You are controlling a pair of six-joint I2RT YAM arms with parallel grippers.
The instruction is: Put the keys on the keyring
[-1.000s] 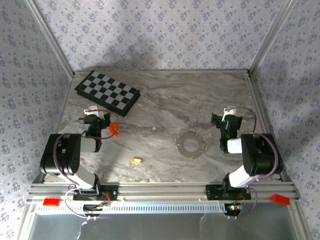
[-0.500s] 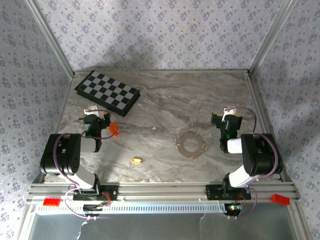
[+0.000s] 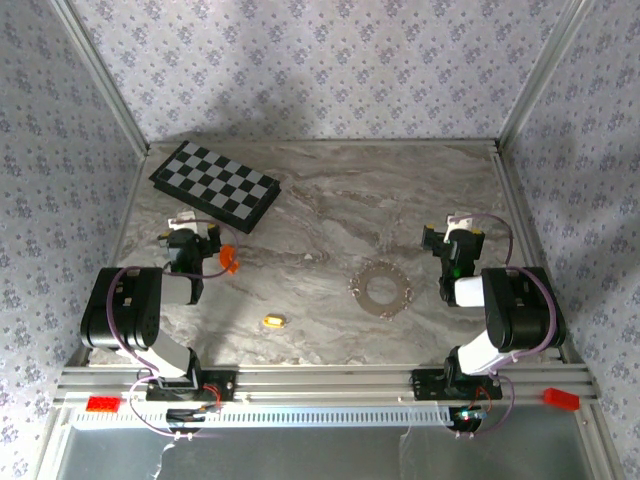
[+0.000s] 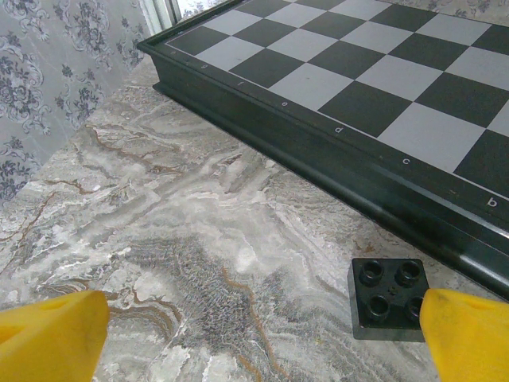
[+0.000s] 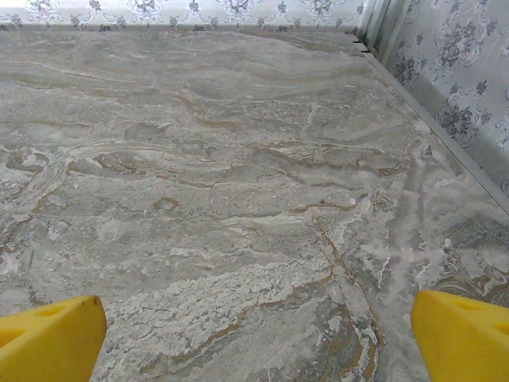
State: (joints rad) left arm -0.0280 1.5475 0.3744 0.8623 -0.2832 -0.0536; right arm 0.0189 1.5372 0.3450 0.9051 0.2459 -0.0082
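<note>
As the left pincer and the right pincer both stand spread wide and empty, we judge nothing taken up yet. The keyring lies flat on the table left of the right pincer; the small gold key lies in front and to the right of the left pincer. Both look light, stiff and slippery, so we would nip the key across its thin edges.

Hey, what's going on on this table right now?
Nothing is being handled yet. Both arms sit folded back near their bases, with the left gripper and right gripper open and empty. The small gold key lies alone near the front, apart from the silver keyring to its right. A checkerboard sits far left.
</note>
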